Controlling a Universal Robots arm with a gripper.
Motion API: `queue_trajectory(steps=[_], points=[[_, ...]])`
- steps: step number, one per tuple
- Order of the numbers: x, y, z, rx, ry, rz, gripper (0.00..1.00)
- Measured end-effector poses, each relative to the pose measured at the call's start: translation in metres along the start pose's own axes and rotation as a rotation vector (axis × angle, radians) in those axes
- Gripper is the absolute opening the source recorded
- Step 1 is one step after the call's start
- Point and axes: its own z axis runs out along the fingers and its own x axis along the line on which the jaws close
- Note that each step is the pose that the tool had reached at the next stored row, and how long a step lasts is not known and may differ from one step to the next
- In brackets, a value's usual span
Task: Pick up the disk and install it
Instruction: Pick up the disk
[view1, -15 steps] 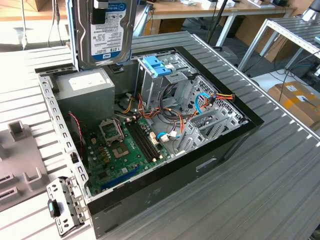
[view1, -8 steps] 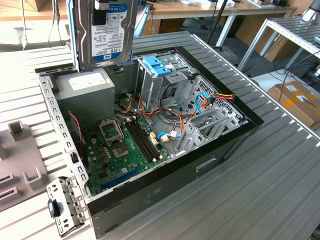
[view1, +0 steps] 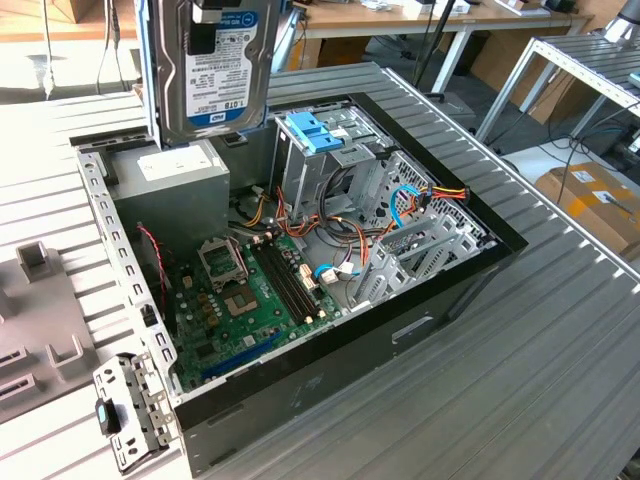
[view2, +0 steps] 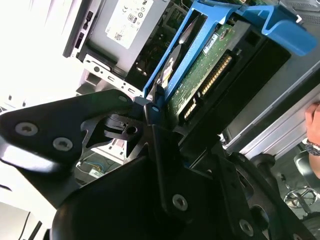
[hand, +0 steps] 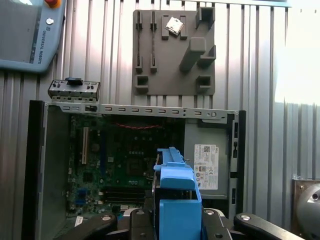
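Open computer case (view1: 330, 390) lying flat below me, lid off. Inside it, at the case's far side, the drive cage (view1: 350, 165) carries its light-blue bracket (view1: 315, 130), beside the grey power supply (view1: 175, 175). The disk (view1: 225, 70) hangs above the case, over the power-supply corner, long axis upright (label facing the exterior view). From the disk, the cage lies lower and toward the exterior view's right. My gripper (view2: 172, 122) is clamped across the disk's flat faces, between its blue rails, though I can't quite make out where the pads bite.
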Motion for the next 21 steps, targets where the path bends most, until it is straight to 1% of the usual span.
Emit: queue_trajectory(steps=[5, 6, 11, 14, 17, 21], points=[[0.0031, 0.0001, 0.0000, 0.0000, 0.0000, 0.000, 0.36], [0.0050, 0.0002, -0.0001, 0.0000, 0.0000, 0.000, 0.36], [0.0101, 0.0003, -0.0001, 0.0000, 0.0000, 0.000, 0.36], [0.0147, 0.0004, 0.0001, 0.0000, 0.0000, 0.000, 0.36], [0.0198, 0.0005, 0.0021, 0.0000, 0.0000, 0.000, 0.36], [0.0234, 0.0006, 0.0032, 0.0000, -0.0001, 0.000, 0.36]])
